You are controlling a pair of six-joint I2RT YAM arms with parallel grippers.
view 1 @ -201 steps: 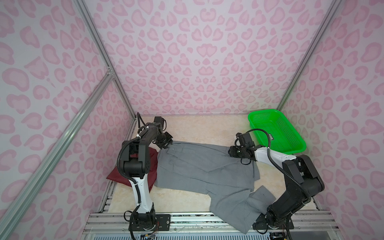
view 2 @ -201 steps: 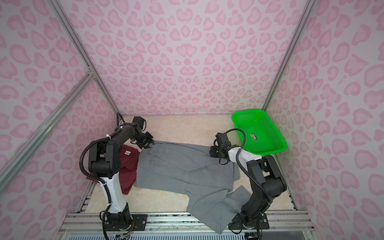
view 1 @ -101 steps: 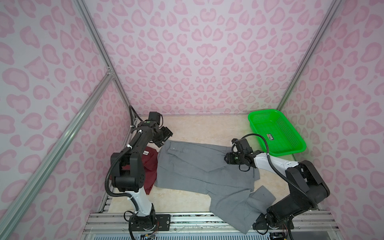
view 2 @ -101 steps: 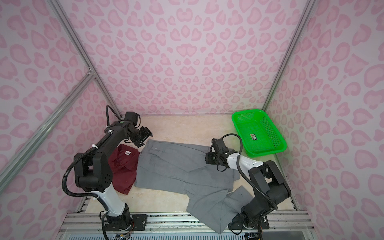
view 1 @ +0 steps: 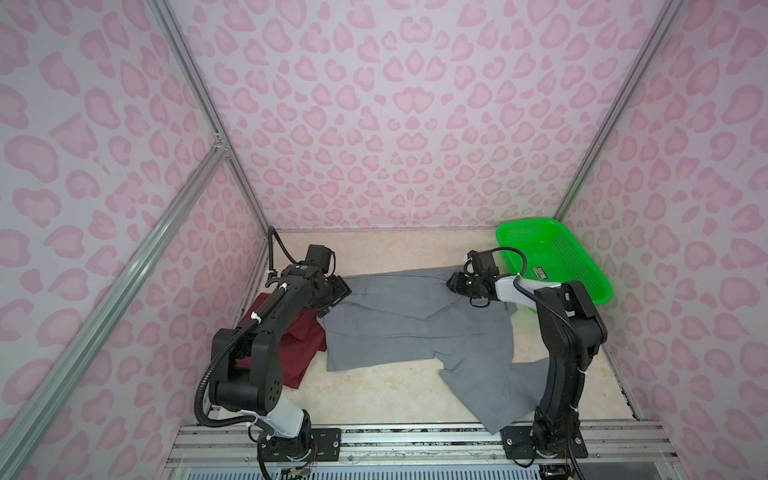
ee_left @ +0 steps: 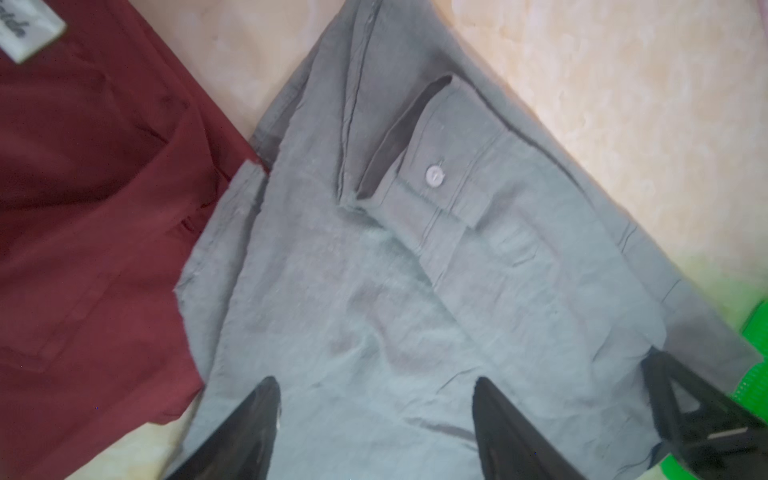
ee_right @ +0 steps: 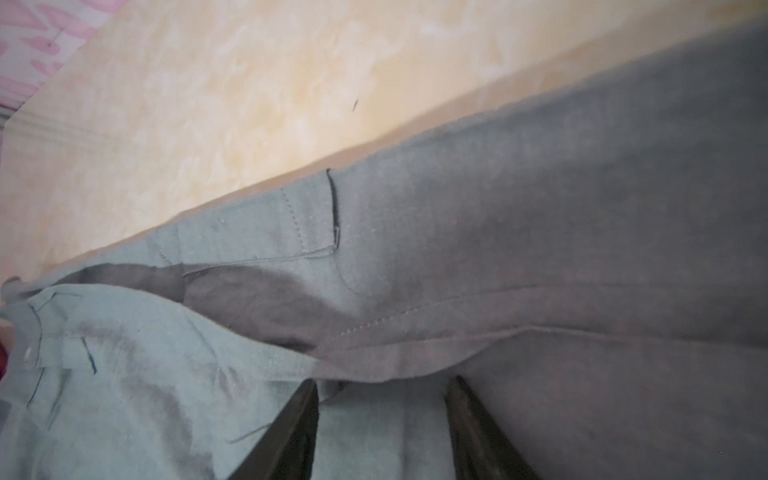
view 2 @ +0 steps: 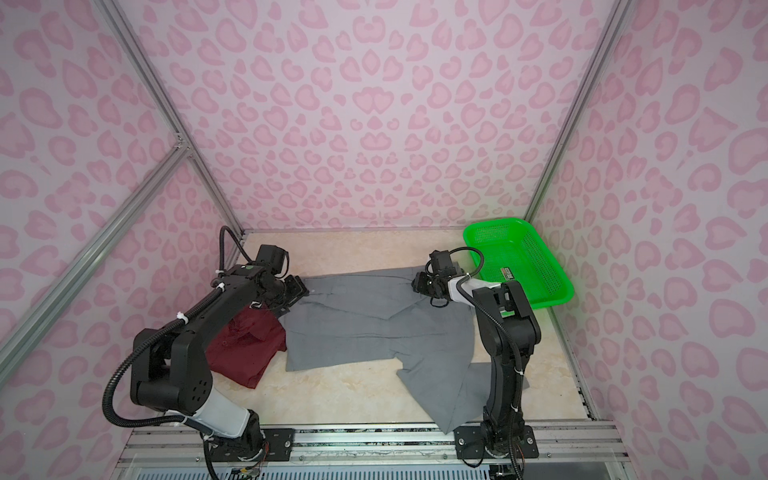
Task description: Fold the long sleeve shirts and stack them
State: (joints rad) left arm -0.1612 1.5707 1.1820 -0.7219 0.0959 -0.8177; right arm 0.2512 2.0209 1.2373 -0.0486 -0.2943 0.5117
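Observation:
The grey long sleeve shirt (view 1: 415, 332) (view 2: 374, 328) lies spread across the middle of the table. One part of it trails to the front rail by the right arm's base. The maroon shirt (view 1: 303, 345) (view 2: 245, 353) lies folded at the left, partly under my left arm; the left wrist view shows its white label (ee_left: 25, 33). My left gripper (view 1: 338, 291) (ee_left: 374, 380) is open just over the grey shirt's far-left corner, near a buttoned cuff (ee_left: 434, 176). My right gripper (view 1: 453, 284) (ee_right: 382, 380) stands open over a fold at the shirt's far right edge.
A bright green basket (view 1: 528, 223) (view 2: 494, 222) sits in the far right corner, just behind my right arm. Pink patterned walls close in three sides. A metal rail (view 1: 415, 432) runs along the front edge. Bare marbled tabletop (view 1: 395, 249) shows behind the shirts.
My left gripper's jaws have opened wider; it lifted off the grey shirt's far-left corner and now hovers just over it. My right gripper has shifted back toward the far edge.

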